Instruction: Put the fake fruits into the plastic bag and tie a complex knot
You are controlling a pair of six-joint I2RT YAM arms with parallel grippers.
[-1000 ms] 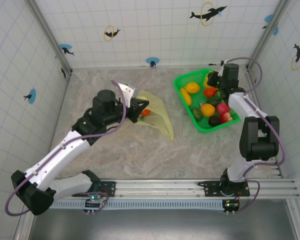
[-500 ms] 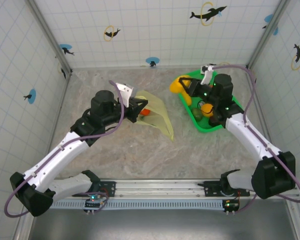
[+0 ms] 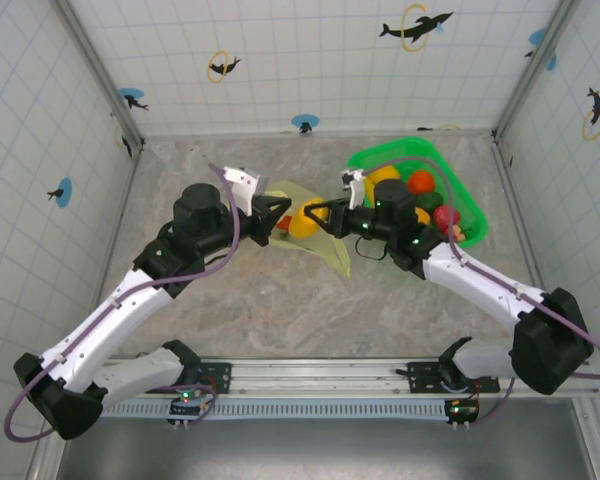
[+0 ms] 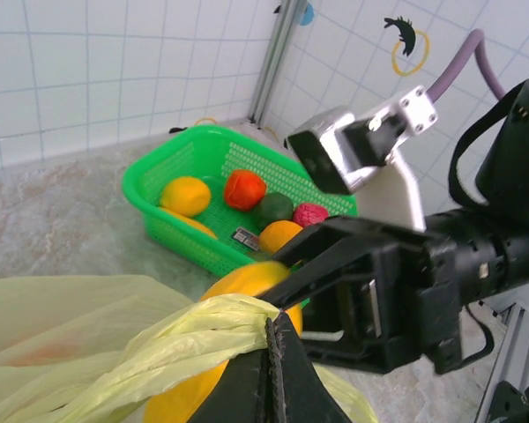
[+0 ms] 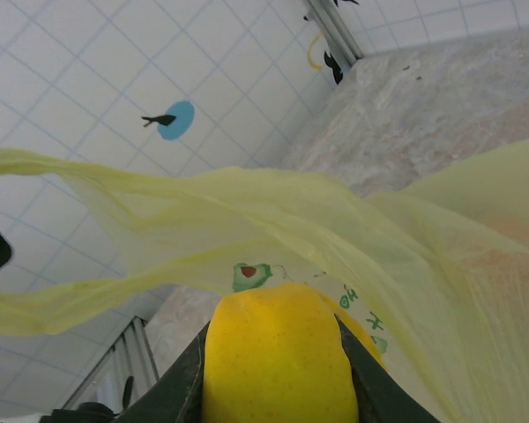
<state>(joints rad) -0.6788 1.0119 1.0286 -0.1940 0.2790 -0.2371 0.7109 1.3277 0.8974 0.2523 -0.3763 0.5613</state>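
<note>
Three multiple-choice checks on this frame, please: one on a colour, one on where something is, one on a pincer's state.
1. What colour is the tray?
A. blue
B. white
C. green
2. Where is the yellow fruit held by the right pincer?
A. in the tray
B. at the plastic bag's mouth
C. dropped behind the tray
3. The left pincer is:
A. shut on the bag's handle
B. wide open
C. shut on the yellow fruit

C: its mesh walls are bright green.
B: the bag's film drapes around the fruit.
A: it pinches the bunched handle.
</note>
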